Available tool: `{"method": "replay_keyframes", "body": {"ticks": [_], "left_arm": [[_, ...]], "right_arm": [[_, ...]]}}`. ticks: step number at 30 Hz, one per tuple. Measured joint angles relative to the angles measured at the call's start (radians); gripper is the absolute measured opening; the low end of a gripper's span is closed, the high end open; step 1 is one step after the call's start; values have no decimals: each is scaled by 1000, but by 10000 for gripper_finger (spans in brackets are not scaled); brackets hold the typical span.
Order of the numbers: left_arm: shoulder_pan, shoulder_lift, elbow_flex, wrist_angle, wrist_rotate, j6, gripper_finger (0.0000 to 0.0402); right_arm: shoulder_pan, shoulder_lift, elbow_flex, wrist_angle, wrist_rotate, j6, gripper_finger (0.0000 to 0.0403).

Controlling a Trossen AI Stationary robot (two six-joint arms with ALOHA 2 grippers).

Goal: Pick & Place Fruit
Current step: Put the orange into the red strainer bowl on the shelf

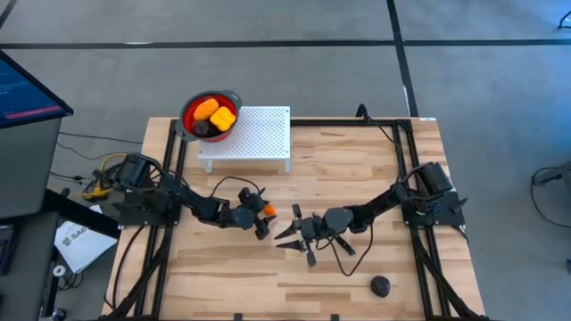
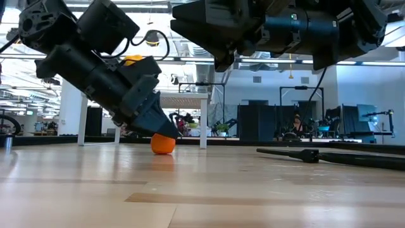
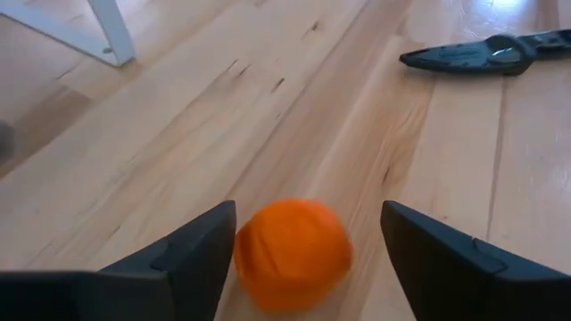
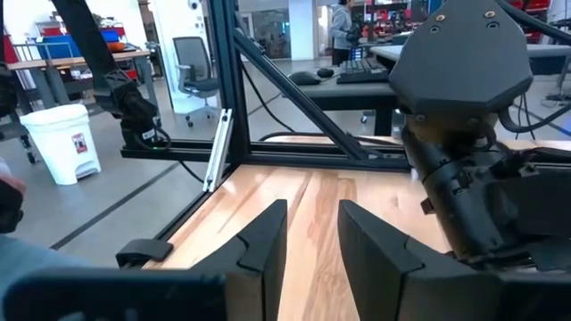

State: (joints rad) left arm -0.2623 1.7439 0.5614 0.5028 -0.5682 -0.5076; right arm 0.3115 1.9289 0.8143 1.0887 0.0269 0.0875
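A small orange fruit [image 1: 268, 210] [image 3: 293, 252] rests on the wooden table near its middle. My left gripper [image 1: 262, 212] [image 3: 308, 259] is open, slanting down, with one finger on each side of this fruit, as the low view also shows [image 2: 162, 144]. My right gripper [image 1: 289, 239] [image 4: 312, 218] hovers just to the right of it, open by a narrow gap, holding nothing. A dark purple fruit [image 1: 381, 285] lies alone near the table's near right. Yellow, orange and dark fruit pieces sit in the red colander [image 1: 189, 114]. My left gripper has one finger [image 3: 201, 254] close against the orange fruit's side [image 3: 245, 254], and the other finger [image 3: 428, 259] stands apart from it. I cannot tell whether the near finger touches. The fruit sits on the table.
The colander stands at the far left corner on a white perforated stand [image 1: 254, 134]. A slim black knife [image 3: 486, 55] [image 2: 304, 154] lies on the table to the right of the orange fruit. Black frame posts [image 1: 406, 160] run along both table sides. Bare wood lies at the near left.
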Motion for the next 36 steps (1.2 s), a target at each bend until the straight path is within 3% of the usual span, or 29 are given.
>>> {"method": "replay_keyframes", "body": {"ticks": [12, 19, 23, 29, 31, 36], "left_arm": [[0, -3, -1, -6, 1, 2, 148], [-12, -26, -1, -14, 18, 67, 128], [-33, -131, -2, -23, 16, 132, 130], [-130, -430, -2, -24, 15, 348, 127], [-179, -542, -2, -25, -51, 432, 128], [-300, -786, 4, -26, -491, 730, 128]], "right_arm": [[0, 0, 0, -3, 0, 0, 98], [0, 0, 0, -3, 0, 0, 98], [0, 0, 0, -4, 0, 0, 98], [0, 0, 0, -4, 0, 0, 98], [0, -1, 0, -4, 0, 0, 98], [0, -1, 0, -4, 0, 0, 98]]}}
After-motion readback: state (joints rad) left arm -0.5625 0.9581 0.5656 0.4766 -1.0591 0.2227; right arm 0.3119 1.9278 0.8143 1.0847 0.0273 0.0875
